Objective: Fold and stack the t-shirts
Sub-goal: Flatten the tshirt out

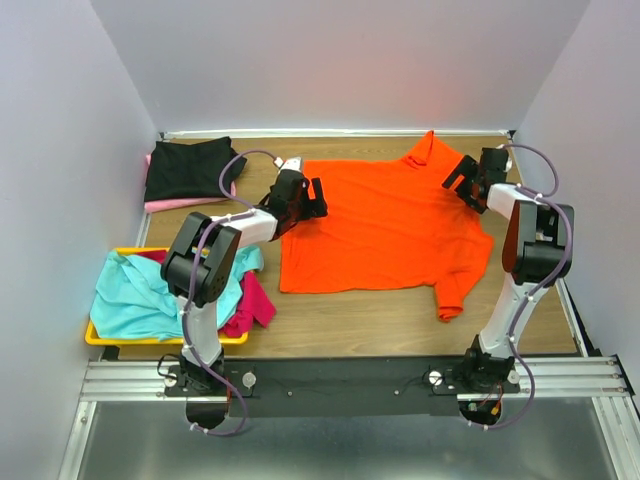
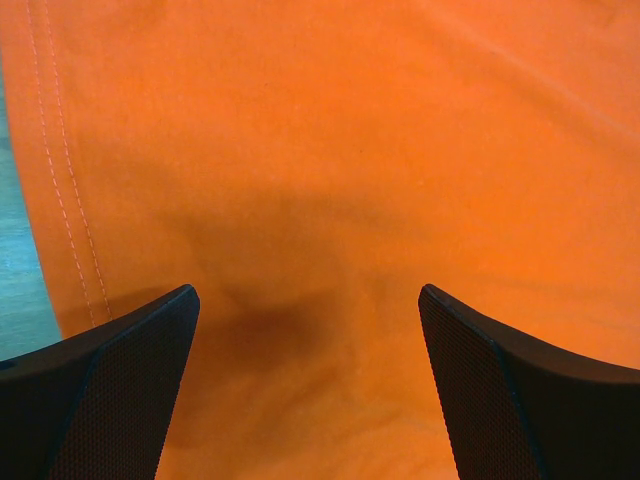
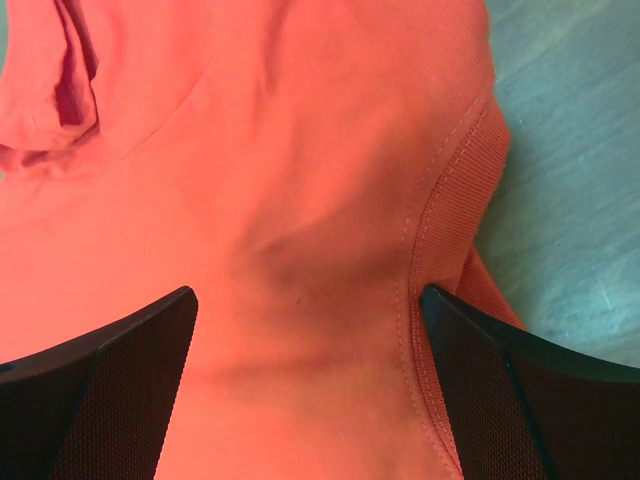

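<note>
Top external: left gripper and right gripper hang wide-spread over the orange t-shirt. The first fold seems pending; both must pinch cloth.

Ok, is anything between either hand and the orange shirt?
Nothing visible. The left hand is open over the orange shirt by its hem, the right hand open by the collar; only bare cloth shows below each.

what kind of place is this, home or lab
Probably a robotics lab cell: bare white walls around a wooden table, arms bolted to a metal rail, shirts in a yellow tray.
</note>
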Controlling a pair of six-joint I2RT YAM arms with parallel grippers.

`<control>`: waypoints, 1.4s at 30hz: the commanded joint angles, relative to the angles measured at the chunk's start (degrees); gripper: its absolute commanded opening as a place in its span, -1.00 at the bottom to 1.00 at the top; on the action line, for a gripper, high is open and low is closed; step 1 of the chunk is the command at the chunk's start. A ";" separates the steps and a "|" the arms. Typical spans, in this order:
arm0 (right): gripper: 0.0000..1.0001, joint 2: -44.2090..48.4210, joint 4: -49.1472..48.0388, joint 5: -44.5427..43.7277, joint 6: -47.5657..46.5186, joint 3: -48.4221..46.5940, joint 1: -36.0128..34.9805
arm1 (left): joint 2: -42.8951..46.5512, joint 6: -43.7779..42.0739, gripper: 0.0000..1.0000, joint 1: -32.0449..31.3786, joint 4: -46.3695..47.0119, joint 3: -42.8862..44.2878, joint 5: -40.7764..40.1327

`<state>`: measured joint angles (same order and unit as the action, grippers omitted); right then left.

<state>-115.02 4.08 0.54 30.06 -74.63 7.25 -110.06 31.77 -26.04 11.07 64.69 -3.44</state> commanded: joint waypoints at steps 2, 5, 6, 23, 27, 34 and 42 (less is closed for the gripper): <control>1.00 -5.82 3.83 1.66 1.40 -1.48 1.63 | -3.40 1.37 0.97 -0.76 -0.43 0.70 1.15; 1.00 -6.70 4.10 1.93 1.66 -2.62 1.89 | -4.11 1.28 0.97 -0.76 -0.35 1.32 1.42; 1.00 -7.14 4.10 1.93 1.66 -2.97 2.07 | -4.37 1.19 0.97 -0.76 -0.35 1.93 1.51; 1.00 0.57 4.54 7.28 -1.67 -3.25 2.16 | 3.15 -3.55 0.96 -2.25 -2.98 3.18 -8.39; 1.00 8.57 4.54 9.04 -3.43 1.31 2.25 | 10.91 -3.30 0.96 -6.82 -6.67 -0.60 -20.76; 1.00 24.65 4.45 10.27 -4.93 13.09 2.16 | 17.15 5.83 0.96 -15.35 -14.85 -9.48 -30.66; 1.00 40.13 4.45 9.40 -5.10 18.55 2.16 | 27.52 20.95 0.81 -23.17 -17.04 -22.58 -32.06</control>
<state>-78.91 7.81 9.76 25.96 -57.63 9.13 -88.31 43.18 -46.02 -3.14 45.39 -30.59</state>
